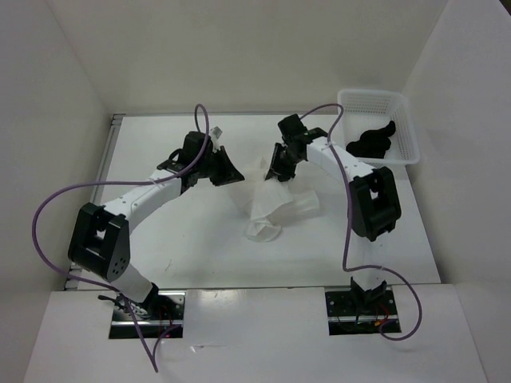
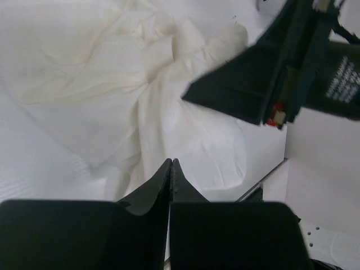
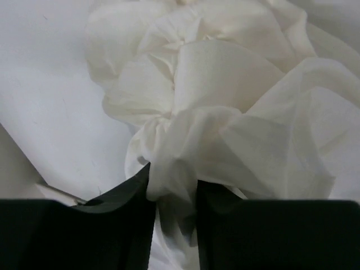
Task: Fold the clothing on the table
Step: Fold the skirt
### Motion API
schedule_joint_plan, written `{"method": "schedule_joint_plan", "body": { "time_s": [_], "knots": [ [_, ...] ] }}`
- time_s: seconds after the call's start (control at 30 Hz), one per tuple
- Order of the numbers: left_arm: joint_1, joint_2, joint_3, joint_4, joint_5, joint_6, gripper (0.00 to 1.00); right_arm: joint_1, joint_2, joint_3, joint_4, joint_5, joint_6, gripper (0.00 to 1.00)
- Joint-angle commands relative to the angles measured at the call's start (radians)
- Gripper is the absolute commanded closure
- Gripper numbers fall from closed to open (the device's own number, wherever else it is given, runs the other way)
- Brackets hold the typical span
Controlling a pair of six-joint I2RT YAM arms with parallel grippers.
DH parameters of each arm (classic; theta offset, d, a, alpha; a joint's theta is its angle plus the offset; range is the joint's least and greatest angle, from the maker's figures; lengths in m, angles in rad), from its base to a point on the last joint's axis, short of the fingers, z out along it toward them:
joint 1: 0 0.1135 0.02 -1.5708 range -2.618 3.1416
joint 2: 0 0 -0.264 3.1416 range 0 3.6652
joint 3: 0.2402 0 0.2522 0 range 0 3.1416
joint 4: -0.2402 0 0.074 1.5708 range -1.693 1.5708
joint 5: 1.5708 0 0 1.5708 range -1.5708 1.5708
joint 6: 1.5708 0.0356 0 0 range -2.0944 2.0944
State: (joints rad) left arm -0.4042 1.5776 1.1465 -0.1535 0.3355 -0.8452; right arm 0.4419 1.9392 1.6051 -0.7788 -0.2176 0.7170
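Note:
The clothing (image 1: 267,203) is a thin white crumpled garment, bunched in the middle of the table (image 1: 184,239). My left gripper (image 1: 231,171) hovers at its left far edge. In the left wrist view that gripper (image 2: 171,162) is shut with nothing between its fingers, just over the fabric (image 2: 112,73). My right gripper (image 1: 275,171) is at the garment's far end, facing the left one. Its jaws (image 3: 173,180) stand apart, and a gathered bunch of the clothing (image 3: 225,84) still lies between them.
A white mesh basket (image 1: 375,100) stands at the back right with a black cloth lump (image 1: 373,140) inside. The right gripper's black body (image 2: 253,90) sits close in front of the left one. The table's far metal edge (image 2: 270,174) runs just beyond.

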Motion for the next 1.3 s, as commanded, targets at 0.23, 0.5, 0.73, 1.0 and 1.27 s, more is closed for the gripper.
{"method": "schedule_joint_plan", "body": {
  "time_s": [0.23, 0.5, 0.73, 1.0, 1.27],
  "knots": [
    [-0.001, -0.123, -0.051, 0.002, -0.003, -0.009, 1.00, -0.064, 0.139, 0.145, 0.568, -0.371, 0.034, 0.46],
    [-0.001, -0.206, -0.041, -0.066, -0.022, -0.009, 1.00, -0.077, 0.230, 0.363, 0.840, -0.566, 0.167, 0.45],
    [-0.001, -0.144, -0.041, -0.019, -0.036, 0.003, 1.00, -0.077, 0.219, 0.679, 0.151, -0.226, -0.086, 0.45],
    [0.022, 0.238, 0.284, 0.078, 0.210, 0.021, 1.00, -0.112, -0.192, 0.095, 0.191, 0.003, -0.111, 0.59],
    [0.152, 0.553, 0.478, 0.098, 0.301, -0.028, 1.00, -0.161, -0.539, -0.237, 0.171, -0.025, -0.099, 0.59]
  ]
}}
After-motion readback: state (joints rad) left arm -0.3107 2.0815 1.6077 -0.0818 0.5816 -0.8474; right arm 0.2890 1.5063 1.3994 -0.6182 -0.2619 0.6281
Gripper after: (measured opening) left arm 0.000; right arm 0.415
